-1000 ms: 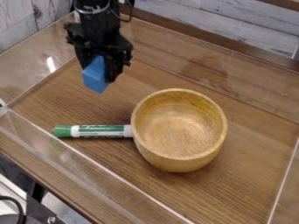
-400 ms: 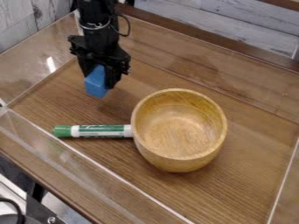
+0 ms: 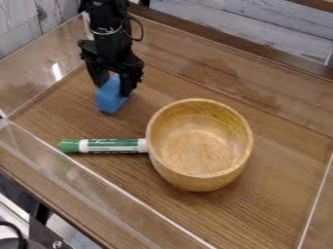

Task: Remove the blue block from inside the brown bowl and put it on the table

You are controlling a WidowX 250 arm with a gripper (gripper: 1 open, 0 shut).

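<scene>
The blue block (image 3: 113,99) rests on the table (image 3: 208,68), left of the brown bowl (image 3: 200,144) and outside it. My gripper (image 3: 113,80) hangs straight down right over the block. Its black fingers (image 3: 95,76) stand apart on either side of the block's top, so the gripper looks open and has no grip on the block. The inside of the wooden bowl holds nothing.
A green-and-white marker (image 3: 103,146) lies on the table in front of the block, its tip near the bowl's left side. Low clear acrylic walls (image 3: 53,190) edge the tabletop at the front and the left.
The gripper came down and slightly right with the blue block, set it on the table and opened its fingers. Bowl and marker have not moved.
</scene>
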